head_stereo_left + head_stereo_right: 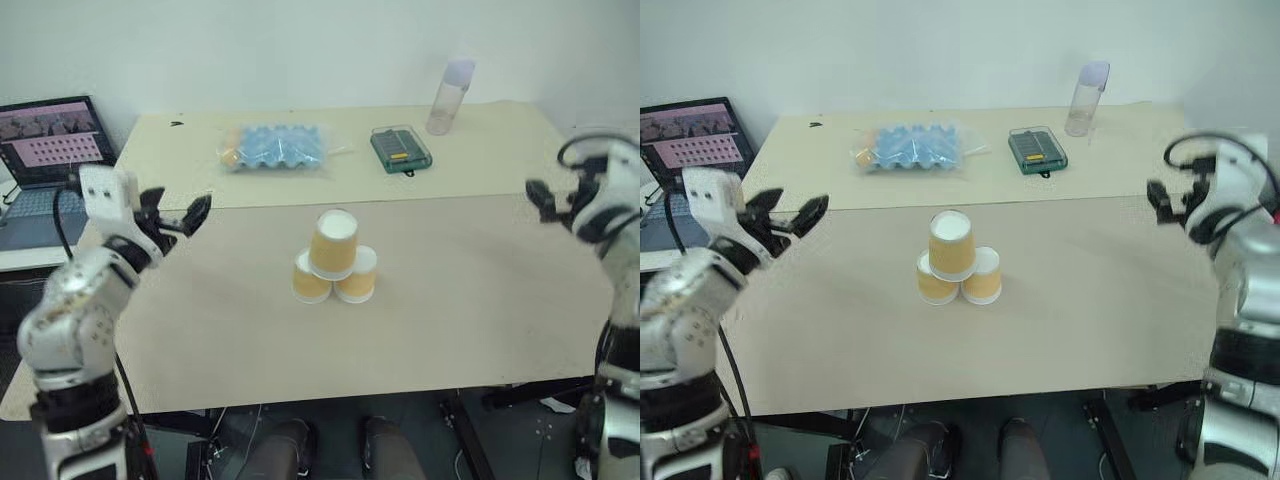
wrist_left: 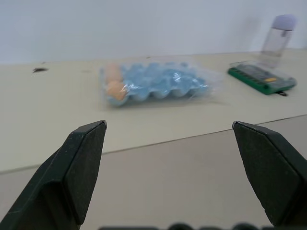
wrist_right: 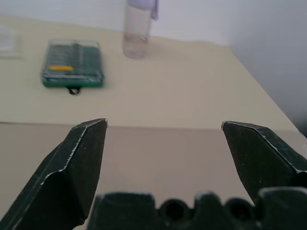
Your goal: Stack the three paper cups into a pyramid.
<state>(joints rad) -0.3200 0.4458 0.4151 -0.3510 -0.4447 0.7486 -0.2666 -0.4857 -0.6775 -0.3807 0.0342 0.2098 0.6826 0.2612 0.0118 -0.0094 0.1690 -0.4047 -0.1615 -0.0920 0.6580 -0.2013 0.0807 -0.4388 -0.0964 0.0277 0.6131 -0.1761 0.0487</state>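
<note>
The three paper cups (image 1: 334, 260) stand as a finished pyramid near the middle of the beige tabletop (image 1: 450, 300). Two of them sit upside down, side by side and touching, and the third rests upside down on top, straddling the pair. Their sides are yellow-orange with white rims and bases; no print or lettering can be made out on them.

The left gripper (image 1: 178, 216) hovers above the left edge of the tabletop, well apart from the cups, its jaws spread wide and holding nothing. In the left wrist view the two black fingers (image 2: 79, 167) stand far apart with only bare tabletop between them. The right gripper (image 1: 548, 200) hangs by the right edge of the tabletop, likewise well away from the pyramid, its jaws also wide open and empty.

Along the far side of the tabletop lies a clear plastic bag holding a blue egg tray (image 1: 275, 146) with something orange at one end. To its right sits a green flat case (image 1: 400, 148) with a transparent lid and a small yellow label; whatever is written on that label is too small to read. Further right, near the wall, a tall translucent bottle (image 1: 449, 96) with a pale lilac cap stands upright.

Off the left end of the tabletop an open laptop (image 1: 55, 140) shows a pinkish screen with rows of small thumbnails, none of them legible.
</note>
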